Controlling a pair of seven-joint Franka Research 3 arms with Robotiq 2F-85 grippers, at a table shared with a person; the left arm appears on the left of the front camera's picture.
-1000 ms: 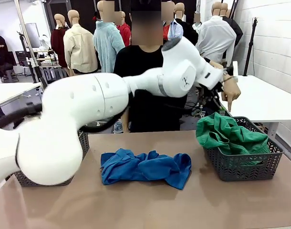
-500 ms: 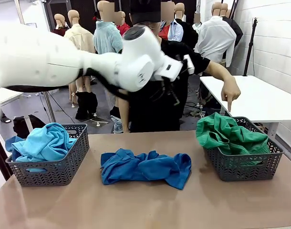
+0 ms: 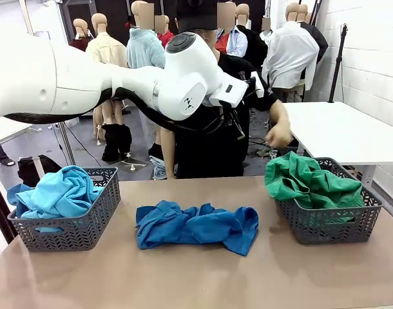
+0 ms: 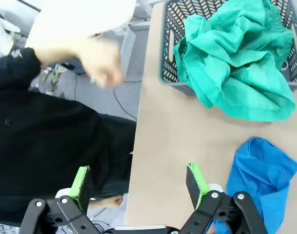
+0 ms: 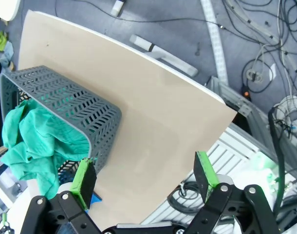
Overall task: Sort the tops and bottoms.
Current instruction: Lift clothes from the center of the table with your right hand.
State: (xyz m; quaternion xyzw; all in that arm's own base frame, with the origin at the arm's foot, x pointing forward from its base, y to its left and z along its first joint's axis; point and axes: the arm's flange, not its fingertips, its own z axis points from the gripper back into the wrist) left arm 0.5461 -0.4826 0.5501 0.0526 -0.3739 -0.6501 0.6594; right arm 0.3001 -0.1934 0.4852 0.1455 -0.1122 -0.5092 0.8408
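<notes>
At the middle of the desk [image 3: 183, 283] lies the royal blue top [image 3: 196, 226], crumpled, between two grey baskets. The left basket [image 3: 87, 225] holds the sky-blue top [image 3: 58, 193]. The right basket [image 3: 332, 226] holds the emerald-green bottoms [image 3: 309, 182], which spill over its rim toward the middle. The left arm [image 3: 119, 84] stretches across high above the desk, in front of a person in black whose blurred hand [image 3: 278, 135] hangs near the right basket. The left fingers [image 4: 82, 181] stand wide and empty over the desk's far edge. The right fingers [image 5: 205, 176] also stand wide and empty, over the desk's end beside the right basket.
</notes>
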